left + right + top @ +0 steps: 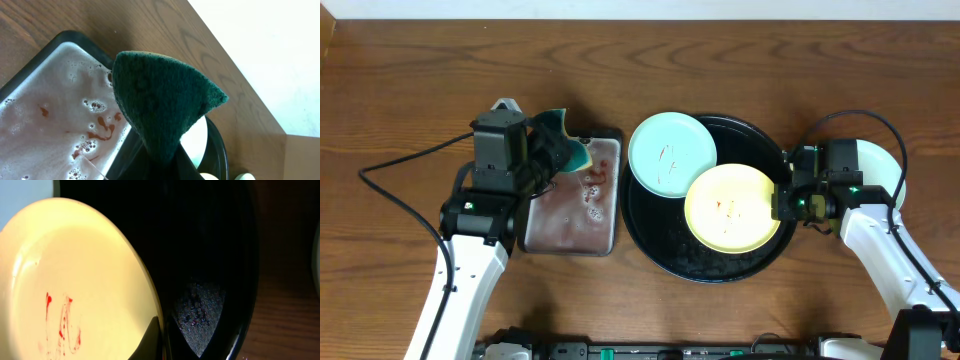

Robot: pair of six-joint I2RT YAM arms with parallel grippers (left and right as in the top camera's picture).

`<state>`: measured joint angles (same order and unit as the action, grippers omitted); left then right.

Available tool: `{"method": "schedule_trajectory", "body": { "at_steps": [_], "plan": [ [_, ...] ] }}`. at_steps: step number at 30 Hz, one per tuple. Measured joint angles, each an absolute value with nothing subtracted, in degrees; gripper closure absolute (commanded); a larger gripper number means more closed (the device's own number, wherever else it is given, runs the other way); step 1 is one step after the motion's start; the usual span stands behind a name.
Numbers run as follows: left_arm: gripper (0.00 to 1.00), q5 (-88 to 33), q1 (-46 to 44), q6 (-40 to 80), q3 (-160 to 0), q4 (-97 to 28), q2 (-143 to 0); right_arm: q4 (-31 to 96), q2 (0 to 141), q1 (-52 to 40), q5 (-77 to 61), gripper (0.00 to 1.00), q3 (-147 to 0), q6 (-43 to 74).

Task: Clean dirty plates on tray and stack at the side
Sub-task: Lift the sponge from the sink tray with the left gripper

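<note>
Three plates are counted: one yellow plate (730, 208) and one mint plate (670, 153) lie on the single black tray (660, 225). A third pale plate (878, 165) sits on the surface (400, 80) by the right arm. One sponge (160, 105) is pinched by the left gripper (558, 155) over the one stained pan (570, 220). The right gripper (782, 200) is set at the yellow plate's rim — whether it is clamped cannot be told.

glossy black tray (650, 225), rough green sponge (160, 102), wood-grain table (410, 90)
</note>
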<state>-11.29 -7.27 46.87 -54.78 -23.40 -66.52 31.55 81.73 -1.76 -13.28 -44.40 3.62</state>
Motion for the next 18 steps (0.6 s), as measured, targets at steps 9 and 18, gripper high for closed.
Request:
{"method": "schedule_trajectory", "body": {
  "at_steps": [9, 18],
  "plan": [
    [0.93, -11.27, -7.27, 46.46, -54.78, -23.4, -66.52, 31.55, 81.73, -1.76, -13.28, 0.99, -44.4, 3.6],
    [0.93, -11.31, -7.27, 43.2, -54.78, -23.44, -66.52, 31.55, 81.73, -1.76, -13.28, 0.99, -44.4, 3.6]
  ]
}}
